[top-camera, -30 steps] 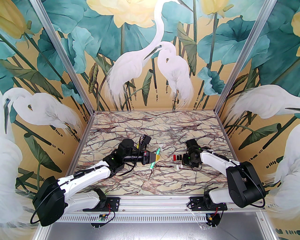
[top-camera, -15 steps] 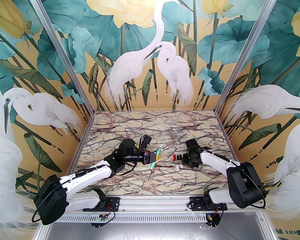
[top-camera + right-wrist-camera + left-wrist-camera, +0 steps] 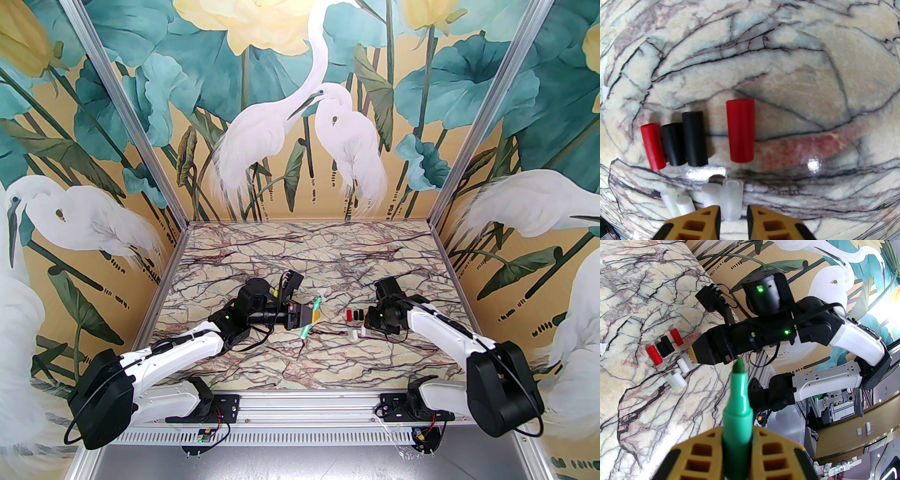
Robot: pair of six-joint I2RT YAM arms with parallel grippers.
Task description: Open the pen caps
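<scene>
At lower centre of the right wrist view: right gripper (image 3: 733,208) straddles a clear cap (image 3: 732,196), jaws narrowly apart, not gripping | red, black, white pen caps (image 3: 695,138) lie loose alongside | left gripper (image 3: 737,439) clamps bare-tipped green pen (image 3: 738,390) | capped pens remaining: cannot tell

We note: marble-veined bench (image 3: 300,243); egret-and-lotus mural (image 3: 300,117) on walls around it; slotted metal rail (image 3: 300,403) along near edge.
</scene>
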